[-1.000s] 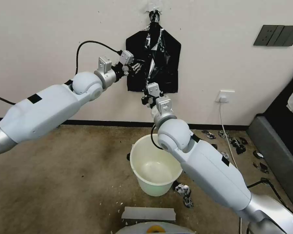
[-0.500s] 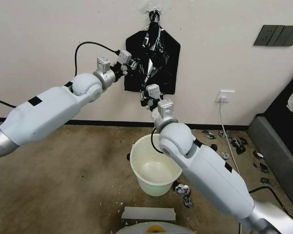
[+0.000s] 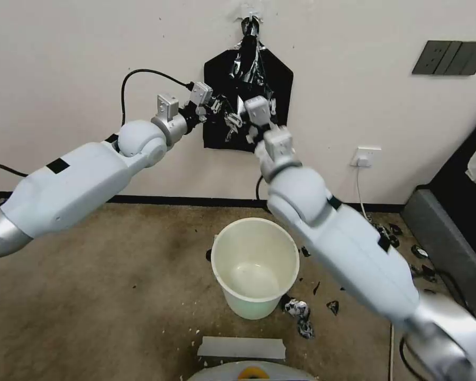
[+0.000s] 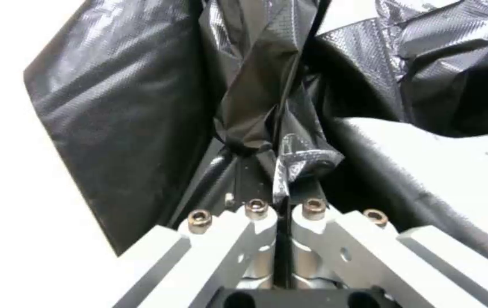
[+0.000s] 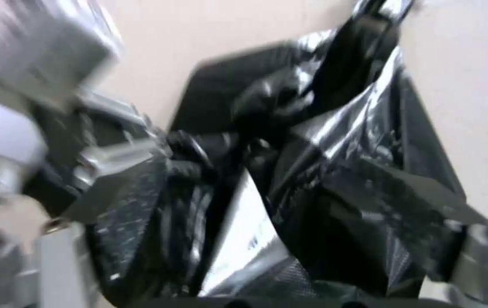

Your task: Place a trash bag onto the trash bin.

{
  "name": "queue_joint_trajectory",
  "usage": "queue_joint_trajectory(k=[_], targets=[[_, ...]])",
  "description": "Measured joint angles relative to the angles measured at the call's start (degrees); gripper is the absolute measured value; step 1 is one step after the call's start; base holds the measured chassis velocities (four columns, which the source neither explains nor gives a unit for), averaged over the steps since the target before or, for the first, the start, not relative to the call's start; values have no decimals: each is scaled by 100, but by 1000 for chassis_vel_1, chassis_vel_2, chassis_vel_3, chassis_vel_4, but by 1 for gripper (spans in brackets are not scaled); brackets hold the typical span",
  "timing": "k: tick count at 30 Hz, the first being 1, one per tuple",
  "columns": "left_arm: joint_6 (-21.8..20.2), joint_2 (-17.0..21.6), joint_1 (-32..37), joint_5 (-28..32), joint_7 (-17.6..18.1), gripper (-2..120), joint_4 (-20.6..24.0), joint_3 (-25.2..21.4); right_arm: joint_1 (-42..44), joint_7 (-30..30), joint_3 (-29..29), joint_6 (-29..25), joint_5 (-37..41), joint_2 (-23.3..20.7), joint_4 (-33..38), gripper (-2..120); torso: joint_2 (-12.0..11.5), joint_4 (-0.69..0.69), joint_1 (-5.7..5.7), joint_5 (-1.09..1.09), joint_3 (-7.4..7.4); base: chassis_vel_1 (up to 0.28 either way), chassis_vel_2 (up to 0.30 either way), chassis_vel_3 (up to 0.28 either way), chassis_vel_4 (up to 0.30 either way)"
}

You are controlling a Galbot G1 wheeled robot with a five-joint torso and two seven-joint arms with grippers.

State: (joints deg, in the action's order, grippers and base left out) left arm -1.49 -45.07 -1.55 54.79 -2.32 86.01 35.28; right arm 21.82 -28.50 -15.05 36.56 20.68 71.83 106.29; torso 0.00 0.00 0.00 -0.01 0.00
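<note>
So the trash bag (image 3: 259, 63) hangs from a hook on the wall, top centre of the head view. The left gripper (image 3: 223, 112) is clamped on a bunched fold of it (image 4: 267, 141), fingers pinched together. The right gripper (image 3: 248, 123) is up against the bag's lower half; it's open, not gripping. The trash bin (image 3: 255, 267) sits on the floor below, lower centre, with black scraps (image 3: 300, 311) just beside it.

A plain indoor room, likely a test space: bare off-white wall (image 3: 90, 63) with a socket (image 3: 366, 156) and dark switch panel (image 3: 452, 57) above worn, scrap-littered brown carpet (image 3: 116, 296).
</note>
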Motion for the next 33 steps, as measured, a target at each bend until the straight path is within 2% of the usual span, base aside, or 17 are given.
queue_joint_trajectory(k=[2, 6, 20, 27, 28, 31, 32, 33], targets=[[-1, 23, 33, 0, 1, 0, 19, -42, -178, -32, -69, 244, -69, 74, -259, 99, 0, 1, 0, 0, 0, 0, 0, 0, 0], [-2, 39, 78, 7, 1, 0, 38, -89, -278, -41, -109, 407, -333, 142, -646, 100, 0, 0, 0, 1, 0, 0, 0, 0, 0], [-5, 39, 154, 65, 19, 0, 95, -143, -368, -34, -140, 305, -720, 231, -1369, 99, 0, -1, 0, 1, 0, 0, 0, 0, 0], [-7, 99, 224, 112, 24, 0, 151, -209, -469, -34, -131, 227, -769, 249, -1485, 82, 0, 0, 0, 1, 0, 0, 0, 0, 0], [-13, 142, 268, 144, 31, 0, 190, -241, -488, -34, -122, 205, -769, 261, -1510, 71, 0, -1, 0, 1, 0, 0, 0, 0, 0], [-14, 161, 285, 149, 33, 0, 199, -251, -488, -35, -114, 199, -767, 265, -1510, 68, 0, 0, 0, 1, 0, 0, 0, 0, 0], [-15, 173, 297, 151, 34, 0, 203, -262, -488, -36, -111, 196, -765, 271, -1510, 62, 0, 0, 0, 1, 0, 0, 0, 0, 0], [-16, 201, 322, 161, 38, 0, 223, -297, -486, -41, -109, 183, -758, 275, -1523, 49, 0, 0, 0, 1, 0, 0, 0, 0, 0]])
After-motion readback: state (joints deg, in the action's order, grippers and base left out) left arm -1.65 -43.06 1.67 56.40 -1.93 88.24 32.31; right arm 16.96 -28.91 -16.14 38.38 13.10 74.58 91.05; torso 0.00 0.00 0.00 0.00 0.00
